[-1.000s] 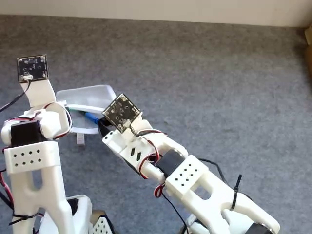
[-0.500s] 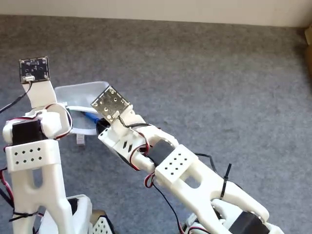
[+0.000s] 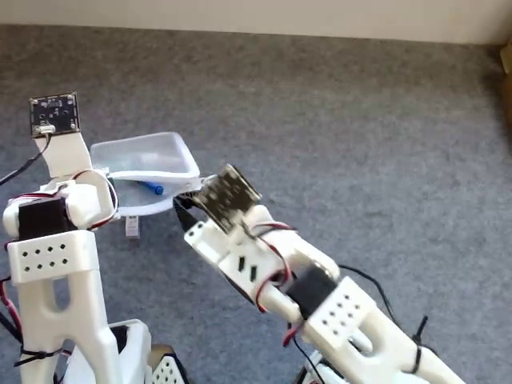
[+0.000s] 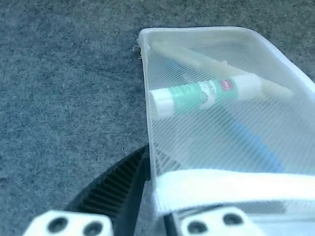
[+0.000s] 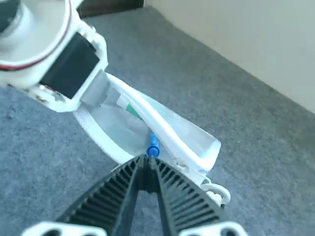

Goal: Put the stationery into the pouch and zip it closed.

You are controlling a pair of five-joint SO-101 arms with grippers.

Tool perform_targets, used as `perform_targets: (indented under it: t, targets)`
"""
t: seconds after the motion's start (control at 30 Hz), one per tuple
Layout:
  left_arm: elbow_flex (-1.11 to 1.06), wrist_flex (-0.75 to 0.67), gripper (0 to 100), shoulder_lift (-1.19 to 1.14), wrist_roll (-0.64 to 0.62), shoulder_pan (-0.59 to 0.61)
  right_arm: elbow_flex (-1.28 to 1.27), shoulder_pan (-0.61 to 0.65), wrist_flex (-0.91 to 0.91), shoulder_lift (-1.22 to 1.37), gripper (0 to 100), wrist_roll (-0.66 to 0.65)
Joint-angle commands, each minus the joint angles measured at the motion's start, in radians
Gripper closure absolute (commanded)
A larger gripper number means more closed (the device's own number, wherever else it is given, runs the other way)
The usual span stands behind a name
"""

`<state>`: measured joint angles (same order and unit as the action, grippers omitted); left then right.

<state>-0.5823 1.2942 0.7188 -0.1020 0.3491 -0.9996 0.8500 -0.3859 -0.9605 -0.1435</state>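
Note:
A translucent white mesh pouch is held up above the grey carpet with its mouth open. My left gripper is shut on the pouch's edge by the white zipper band. Inside the pouch lie a green-and-white tube, a blue pen and a pale stick. My right gripper is shut and holds nothing. It hangs just short of the pouch mouth, with the blue pen's end beyond its tips. From above, the right gripper sits beside the pouch's near right corner.
Grey carpet stretches wide to the right and far side, up to a pale wall. A small white piece lies just in front of the pouch. The left arm's white body stands at the near left.
My right gripper has drawn back from the pouch mouth toward the right. The blue pen now lies uncovered inside the pouch. The left arm has held still.

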Motion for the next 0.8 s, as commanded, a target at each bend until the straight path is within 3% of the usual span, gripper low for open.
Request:
perform_targets:
  t: [0.0, 0.23, 0.5, 0.77]
  targets:
    - [0.033, -0.018, 99, 0.002, 0.002, 0.070, -0.099, 0.013, 0.173, -0.117, 99.4, 0.008]
    - [0.065, -0.011, 99, 0.002, -0.066, 0.194, -0.312, 0.090, 0.398, -0.102, 99.4, 0.003]
    - [0.067, -0.011, 99, 0.031, -0.075, 0.257, -0.268, 0.090, 0.407, 0.047, 99.4, 0.008]
    - [0.002, -0.018, 99, 0.271, -0.132, 0.378, -0.136, 0.091, 0.401, 0.321, 98.9, 0.009]
